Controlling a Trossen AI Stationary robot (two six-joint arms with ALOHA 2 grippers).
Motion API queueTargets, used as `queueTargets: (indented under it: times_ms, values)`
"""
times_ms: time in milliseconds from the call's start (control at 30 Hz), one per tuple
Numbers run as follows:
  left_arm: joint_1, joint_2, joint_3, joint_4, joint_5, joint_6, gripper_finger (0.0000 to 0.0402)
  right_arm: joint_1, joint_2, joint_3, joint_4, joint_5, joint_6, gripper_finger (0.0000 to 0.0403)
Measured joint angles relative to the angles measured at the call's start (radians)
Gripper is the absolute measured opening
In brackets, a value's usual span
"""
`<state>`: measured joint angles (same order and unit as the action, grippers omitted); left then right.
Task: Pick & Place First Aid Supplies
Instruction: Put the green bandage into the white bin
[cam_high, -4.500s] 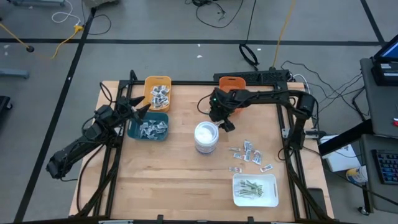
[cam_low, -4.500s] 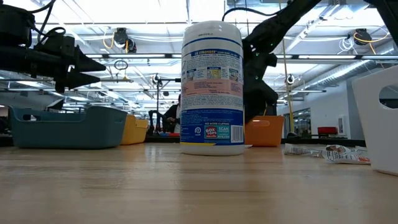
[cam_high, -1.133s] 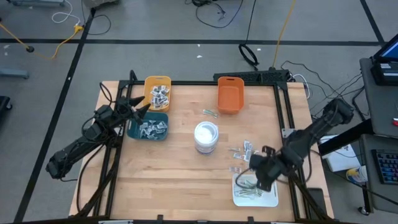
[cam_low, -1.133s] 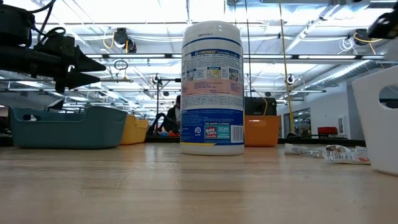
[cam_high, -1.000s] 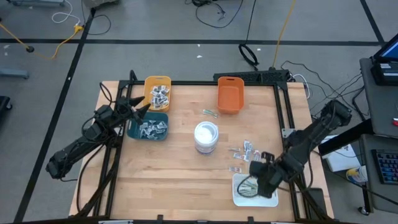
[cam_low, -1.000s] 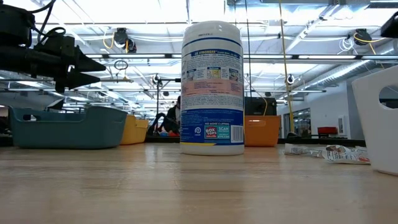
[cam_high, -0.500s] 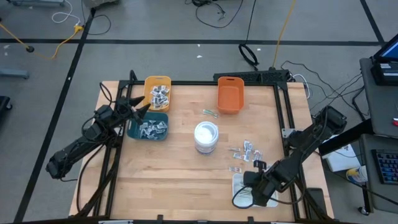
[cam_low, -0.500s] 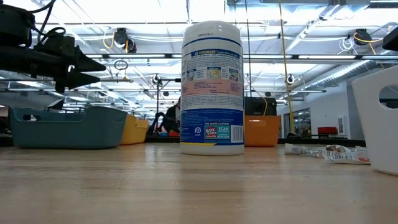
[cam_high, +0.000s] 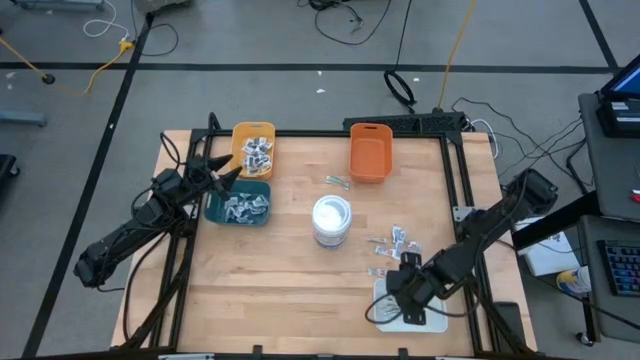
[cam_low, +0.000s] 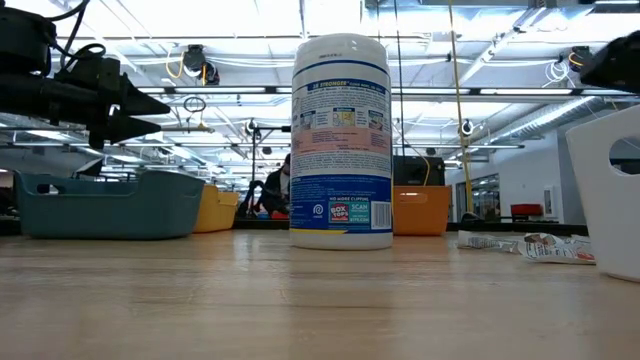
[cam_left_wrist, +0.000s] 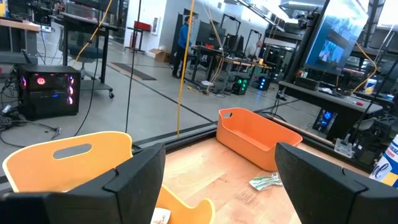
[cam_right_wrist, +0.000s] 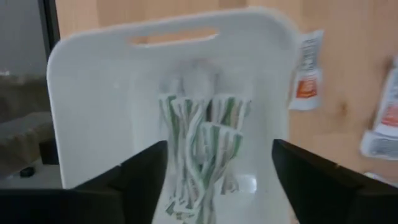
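Pale-green strips (cam_right_wrist: 200, 140) lie heaped in the white tray (cam_right_wrist: 87, 93) near the table's front right corner. My right gripper (cam_right_wrist: 219, 147) hovers open just above them, pointing steeply down, with nothing between its fingers; in the high view it (cam_high: 400, 292) hides much of the tray (cam_high: 432, 315). White-and-red sachets (cam_high: 398, 243) lie loose on the table beyond the tray. A single pale-green strip (cam_high: 337, 181) rests flat near the orange bin (cam_high: 369, 152). My left gripper (cam_high: 228, 172) waits open and level above the teal bin (cam_high: 240, 205).
A tall wipes canister (cam_high: 331, 220) stands at mid-table. The yellow bin (cam_high: 253, 148) and the teal bin hold silvery-grey packets at the far left. Bare wood lies along the near edge and at the table's left centre.
My right gripper has moved toward the table's near edge and a little to the right, sinking over the white tray, so that it now covers most of the strips in the high view. The left arm has kept still.
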<state>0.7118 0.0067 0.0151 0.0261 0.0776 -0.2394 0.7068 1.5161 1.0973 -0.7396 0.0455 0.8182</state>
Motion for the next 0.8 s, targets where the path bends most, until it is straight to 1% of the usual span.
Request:
queueTargets:
  times_ms: [67, 167, 300, 567, 800]
  values:
    - [0.000, 0.000, 0.000, 0.000, 0.000, 0.000, 0.0306, -0.030, -0.019, 0.000, -0.005, 0.003, -0.023, 0.0302]
    - [0.000, 0.000, 0.000, 0.000, 0.000, 0.000, 0.0306, -0.085, -0.044, 0.000, -0.015, 0.005, -0.082, 0.0314]
    - [0.000, 0.000, 0.000, 0.000, 0.000, 0.000, 0.0306, -0.170, -0.072, 0.000, -0.045, 0.004, -0.172, 0.0317]
    - [0.000, 0.000, 0.000, 0.000, 0.000, 0.000, 0.0305, -0.376, -0.099, 0.000, -0.160, 0.002, -0.326, 0.0318]
    - [0.000, 0.000, 0.000, 0.000, 0.000, 0.000, 0.0306, -0.593, -0.099, 0.000, -0.195, 0.002, -0.462, 0.0318]
